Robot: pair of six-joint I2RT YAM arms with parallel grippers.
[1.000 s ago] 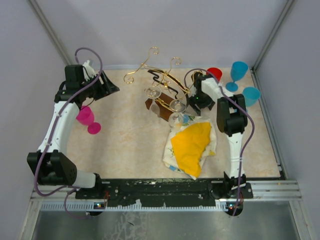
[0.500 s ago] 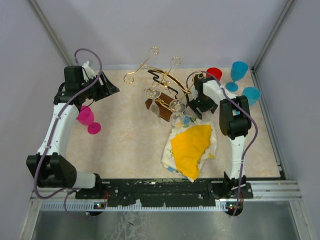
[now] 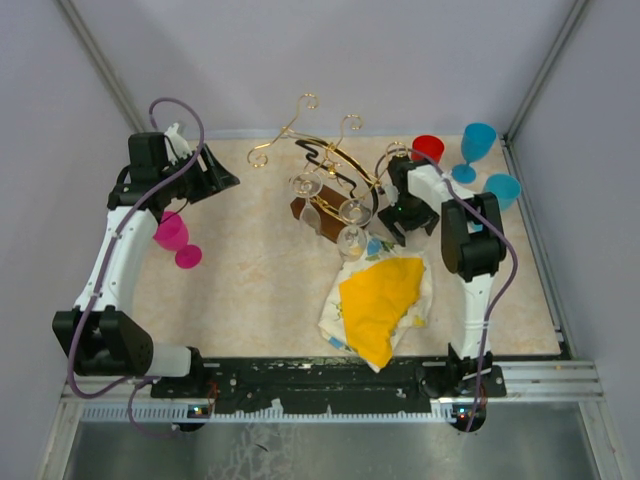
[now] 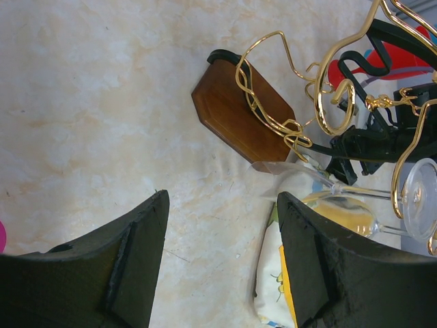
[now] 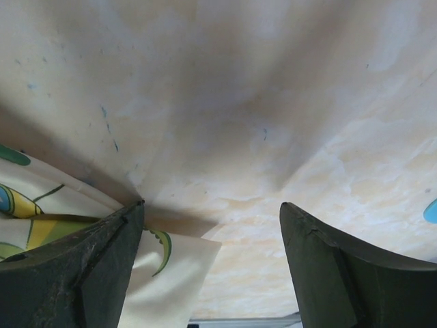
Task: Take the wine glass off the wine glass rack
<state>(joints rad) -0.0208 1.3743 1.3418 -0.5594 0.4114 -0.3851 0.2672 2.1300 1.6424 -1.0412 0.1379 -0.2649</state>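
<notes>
The gold wire wine glass rack (image 3: 322, 158) stands on its dark wooden base (image 3: 312, 216) at the back middle. Two clear wine glasses hang from it upside down, one (image 3: 305, 186) on the left and one (image 3: 353, 212) over the cloth. In the left wrist view the base (image 4: 235, 116) and a hanging wine glass (image 4: 345, 212) lie ahead to the right. My left gripper (image 3: 225, 175) (image 4: 222, 198) is open and empty, well left of the rack. My right gripper (image 3: 398, 225) (image 5: 212, 208) is open and low over the table, just right of the rack, its left finger at a cloth corner (image 5: 171, 273).
A yellow and white cloth (image 3: 380, 305) lies crumpled in front of the rack. A pink goblet (image 3: 172, 238) stands at the left under the left arm. A red cup (image 3: 428, 148) and two blue goblets (image 3: 476, 145) (image 3: 502, 190) stand at the back right.
My right gripper has opened wider and shifted slightly toward the near edge. The cloth has slid a little toward the near edge. The left arm has not moved.
</notes>
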